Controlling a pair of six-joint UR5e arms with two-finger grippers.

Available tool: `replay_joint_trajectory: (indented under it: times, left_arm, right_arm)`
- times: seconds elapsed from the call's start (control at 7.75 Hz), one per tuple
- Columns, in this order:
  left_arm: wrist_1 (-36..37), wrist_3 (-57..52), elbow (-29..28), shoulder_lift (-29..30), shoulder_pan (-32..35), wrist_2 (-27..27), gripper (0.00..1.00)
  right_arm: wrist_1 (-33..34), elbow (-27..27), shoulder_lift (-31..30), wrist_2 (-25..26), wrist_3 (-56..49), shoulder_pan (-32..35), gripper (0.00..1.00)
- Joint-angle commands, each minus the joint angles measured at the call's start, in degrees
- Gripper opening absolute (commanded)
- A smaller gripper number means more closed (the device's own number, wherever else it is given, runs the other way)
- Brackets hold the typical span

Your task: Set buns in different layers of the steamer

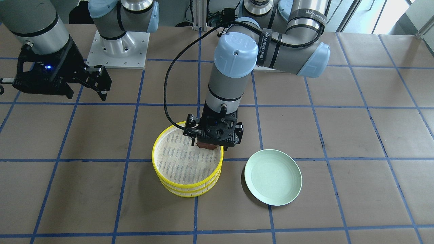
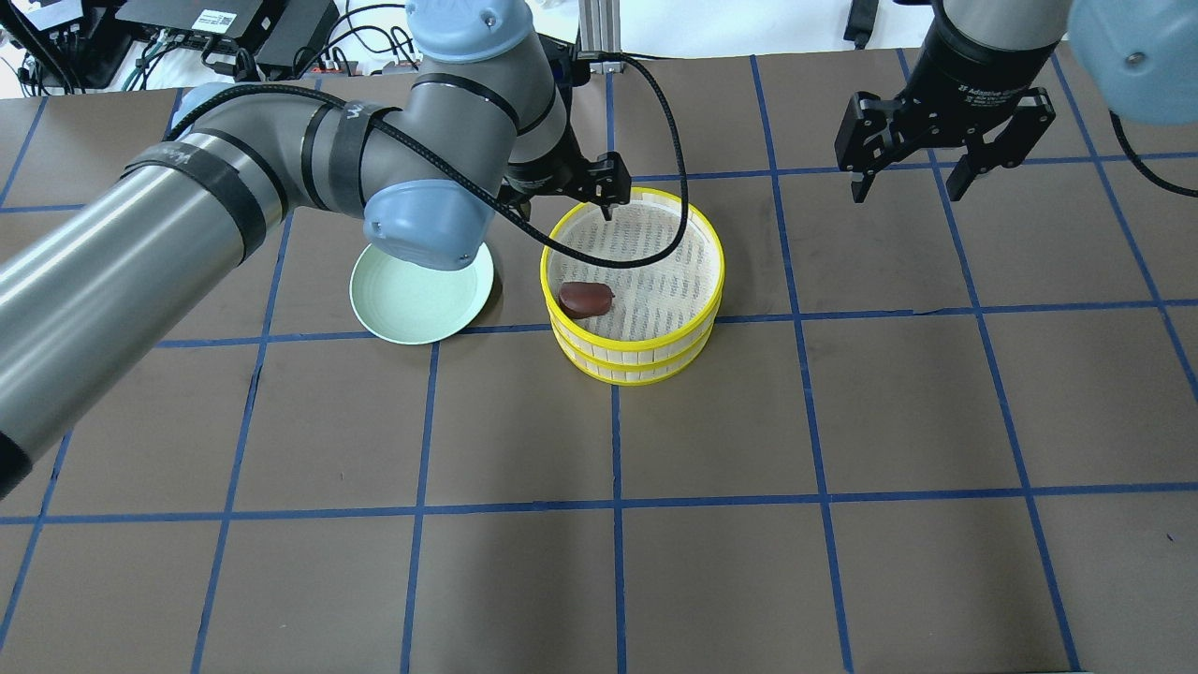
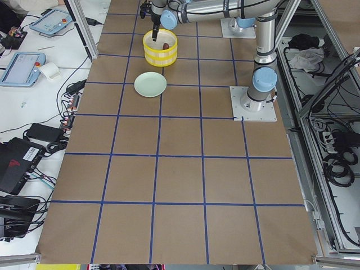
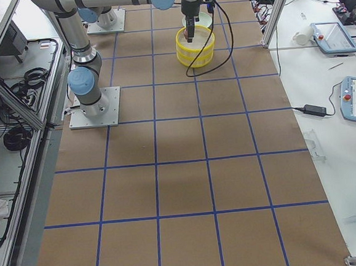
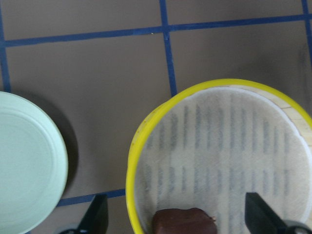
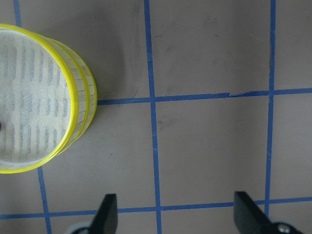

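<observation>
The steamer (image 2: 638, 329) is a stack of yellow-rimmed layers near the table's middle, and the top layer's mesh floor (image 1: 183, 162) is open to view. The dark reddish-brown bun (image 2: 587, 298) lies on that mesh by the rim, and shows in the left wrist view (image 5: 183, 222). My left gripper (image 5: 179, 214) hangs just above the bun with its jaws wide open, touching nothing. My right gripper (image 2: 906, 187) is open and empty, well off to the steamer's side. The cream-white bun is out of view.
An empty pale green plate (image 2: 421, 295) lies beside the steamer, under my left arm's elbow. The left arm's black cable (image 2: 669, 187) loops over the top tray. Brown table cover with blue tape lines (image 1: 195, 217) all around.
</observation>
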State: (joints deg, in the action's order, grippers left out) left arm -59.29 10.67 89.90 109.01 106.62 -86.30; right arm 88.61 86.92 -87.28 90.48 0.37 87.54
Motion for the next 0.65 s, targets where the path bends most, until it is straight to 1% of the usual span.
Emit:
replay_joint_trajectory:
  times: [0.0, 0.26, 0.52]
  left_arm:
    - [-4.6, -6.3, -0.2, -0.4, -6.4, -5.1, 1.0]
    - [-7.2, -7.0, -0.6, -1.2, -12.3, -6.7, 1.0]
    - [-17.3, -7.0, -1.8, -6.7, -17.3, -6.7, 1.0]
  right_arm:
    - [0.2, 0.0, 0.0, -0.3, 0.2, 0.0, 0.86]
    - [0.3, 0.0, 0.1, -0.3, 0.3, 0.0, 0.86]
    - [0.3, 0.0, 0.1, -0.3, 0.3, 0.1, 0.86]
